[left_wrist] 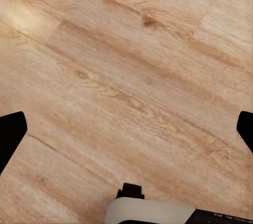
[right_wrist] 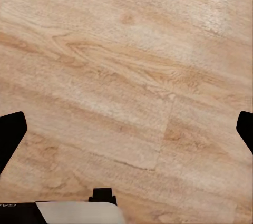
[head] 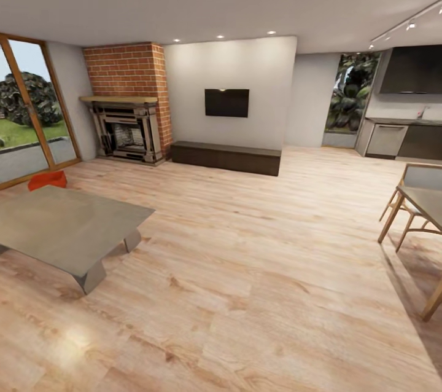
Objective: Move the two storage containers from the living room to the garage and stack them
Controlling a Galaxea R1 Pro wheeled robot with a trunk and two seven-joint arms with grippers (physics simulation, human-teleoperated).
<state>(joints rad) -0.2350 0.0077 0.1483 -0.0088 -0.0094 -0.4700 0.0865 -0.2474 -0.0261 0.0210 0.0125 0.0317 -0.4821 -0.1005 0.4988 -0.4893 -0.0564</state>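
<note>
A red-orange container [head: 47, 180] sits on the wood floor [head: 258, 269] by the window, behind the low table [head: 61, 226]. Likely light and stiff, best gripped by opposite walls. Left gripper [left_wrist: 129, 129] and right gripper [right_wrist: 129, 129] hang spread wide, empty

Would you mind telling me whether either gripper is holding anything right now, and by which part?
Nothing is held. The left gripper and right gripper are both open over bare wood floor.

Red-orange storage container [head: 47, 180] on wood floor beyond table
</note>
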